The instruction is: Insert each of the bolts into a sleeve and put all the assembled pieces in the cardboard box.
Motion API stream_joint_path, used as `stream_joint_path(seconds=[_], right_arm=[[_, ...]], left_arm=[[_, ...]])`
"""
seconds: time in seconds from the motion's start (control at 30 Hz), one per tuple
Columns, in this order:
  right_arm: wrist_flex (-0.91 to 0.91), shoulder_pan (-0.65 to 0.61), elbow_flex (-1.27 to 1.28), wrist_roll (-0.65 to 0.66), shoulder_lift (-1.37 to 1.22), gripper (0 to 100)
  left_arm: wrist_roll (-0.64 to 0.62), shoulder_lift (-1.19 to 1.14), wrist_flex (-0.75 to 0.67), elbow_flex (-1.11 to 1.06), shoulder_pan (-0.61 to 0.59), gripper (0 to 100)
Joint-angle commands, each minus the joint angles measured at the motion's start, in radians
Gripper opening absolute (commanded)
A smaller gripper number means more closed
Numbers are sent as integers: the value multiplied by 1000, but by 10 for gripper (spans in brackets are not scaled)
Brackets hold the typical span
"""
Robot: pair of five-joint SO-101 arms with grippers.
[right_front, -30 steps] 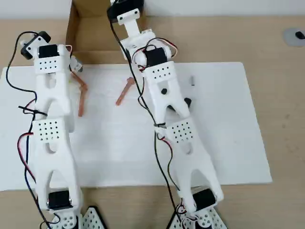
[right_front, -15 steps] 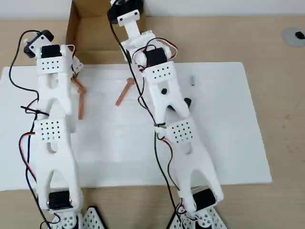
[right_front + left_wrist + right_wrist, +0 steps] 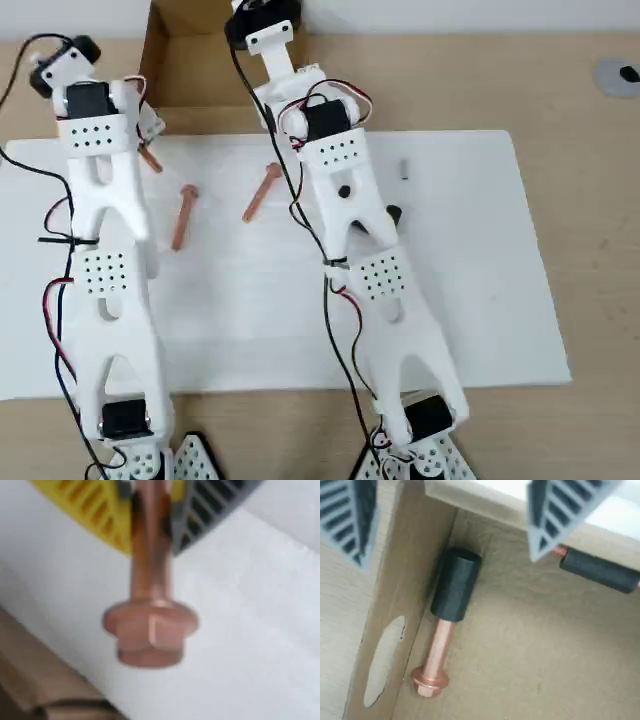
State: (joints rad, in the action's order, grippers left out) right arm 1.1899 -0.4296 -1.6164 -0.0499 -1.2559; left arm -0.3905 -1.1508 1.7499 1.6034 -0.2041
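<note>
Copper bolt (image 3: 150, 630) sat clamped by its shank in the left gripper (image 3: 150, 520), pinched between the yellow finger and the grey one, with the flanged hexagonal head left free. In the high view that gripper (image 3: 148, 150) hovered over the far corner of the white mat (image 3: 470, 300), just beside the front wall of the cardboard box (image 3: 150, 70). The grip on the smooth shank was probably chosen because the flat pads hold it firmly there. The bolt carried no sleeve that could be seen, so it looked unfit for the box as yet.

Two loose bolts (image 3: 182, 213) (image 3: 262, 192) lay bare on the mat between the arms, well apart from each other. A black piece (image 3: 393, 213), likely a sleeve, showed partly from under the right arm. A small grey item (image 3: 404, 168) near it was too small to identify.

The right arm was extended over the box, and the right gripper (image 3: 455, 510) was spread wide, grasping nothing. Below it, two assembled pieces rested on the box floor. One (image 3: 447, 625) lay along the side wall (image 3: 385, 605), beside the handle cut-out (image 3: 385, 660). The other (image 3: 600, 570) lay near the adjoining wall. That left a fair share of the work undone, by my reckoning.

No label or writing could be read on the box, the mat or the arms
</note>
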Motion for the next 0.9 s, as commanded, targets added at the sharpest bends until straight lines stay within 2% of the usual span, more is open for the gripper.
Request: stream_joint_path(seconds=[0.0, 0.13, 0.23, 0.37, 0.53, 0.57, 0.77, 0.87], right_arm=[[6, 1, -50, 2, 116, 246], [81, 2, -51, -5, 125, 246], [143, 16, -51, -94, 188, 246], [238, 73, -50, -143, 331, 246], [540, 94, -50, -138, 452, 246], [598, 94, -50, -138, 458, 246], [600, 127, 39, -150, 479, 246], [600, 125, 147, -253, 487, 246]], left_arm=[[23, 140, 8, -5, -2, 6], [87, 266, 9, -97, -2, 5], [143, 417, 11, -230, -3, 5], [206, 737, 9, -499, 3, 9], [250, 1106, -12, -922, 35, 10], [255, 1164, -34, -1000, 38, 10], [281, 1472, -221, -1402, 32, 10], [348, 1626, -336, -1608, 35, 10]])
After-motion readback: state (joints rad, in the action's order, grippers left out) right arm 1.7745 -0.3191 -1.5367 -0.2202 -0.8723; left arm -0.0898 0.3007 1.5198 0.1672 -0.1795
